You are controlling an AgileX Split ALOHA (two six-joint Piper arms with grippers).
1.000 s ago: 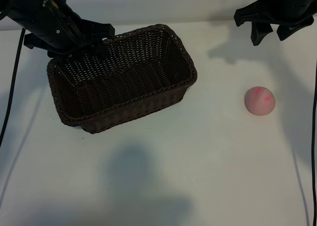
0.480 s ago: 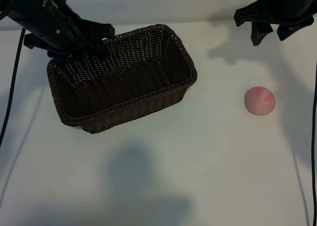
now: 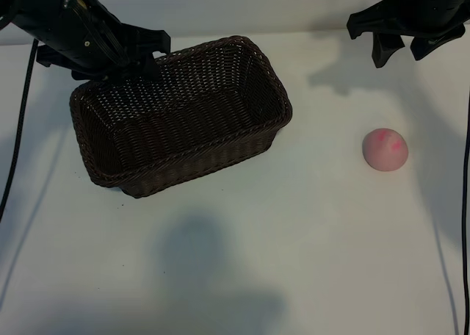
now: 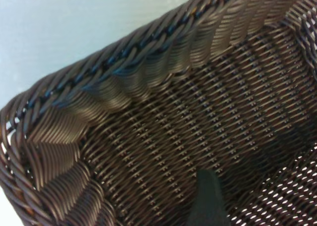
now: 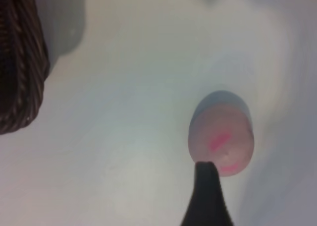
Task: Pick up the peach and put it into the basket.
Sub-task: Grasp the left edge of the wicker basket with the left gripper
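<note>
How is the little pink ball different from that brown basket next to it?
The peach is small, round and smooth-looking; the basket is far bigger, rectangular with rounded corners. The peach is pale pink with a brighter blush; the basket is dark brown woven wicker. The peach is a closed ball; the basket is open-topped with nothing inside. Both rest on the white table, apart, and neither is held by a hand.

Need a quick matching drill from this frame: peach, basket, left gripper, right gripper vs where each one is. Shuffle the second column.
Things:
1. peach
2. basket
3. left gripper
4. right gripper

Places:
A. over the basket's far left rim
B. bare table at the right, alone
C. raised at top right, beyond the peach, open
D. table, left of centre, nothing inside

Pairs: 1-B, 2-D, 3-A, 4-C
</note>
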